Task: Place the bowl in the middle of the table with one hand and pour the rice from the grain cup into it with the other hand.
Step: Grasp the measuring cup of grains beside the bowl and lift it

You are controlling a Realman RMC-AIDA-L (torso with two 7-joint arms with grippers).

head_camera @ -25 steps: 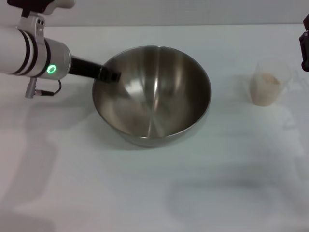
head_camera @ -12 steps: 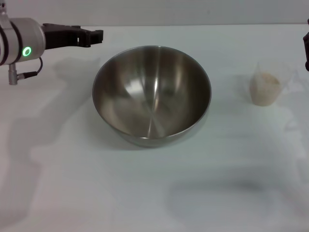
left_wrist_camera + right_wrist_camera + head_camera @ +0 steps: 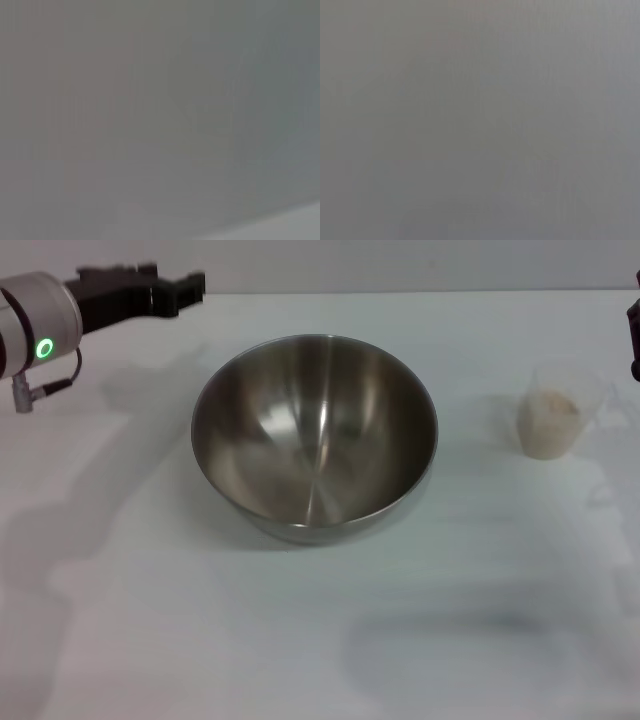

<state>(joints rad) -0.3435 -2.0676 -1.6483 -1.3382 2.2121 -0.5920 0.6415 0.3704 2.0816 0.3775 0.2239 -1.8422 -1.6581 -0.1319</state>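
Observation:
The bowl (image 3: 315, 435), large, shiny steel and empty, stands upright in the middle of the white table (image 3: 320, 640). The grain cup (image 3: 555, 420), small and clear, stands upright to the bowl's right with rice (image 3: 550, 425) in it. My left gripper (image 3: 188, 286) hangs open and empty above the table's far left, clear of the bowl's rim. Only a dark sliver of my right gripper (image 3: 634, 335) shows at the right edge, above and beyond the cup. Both wrist views show only blank grey.
The left arm's white forearm with its green light (image 3: 45, 348) reaches in from the far left corner. Bare tabletop surrounds the bowl in front and on both sides.
My left gripper has let go of the bowl's left rim, then lifted and drawn back to the far left. The bowl and cup have not moved.

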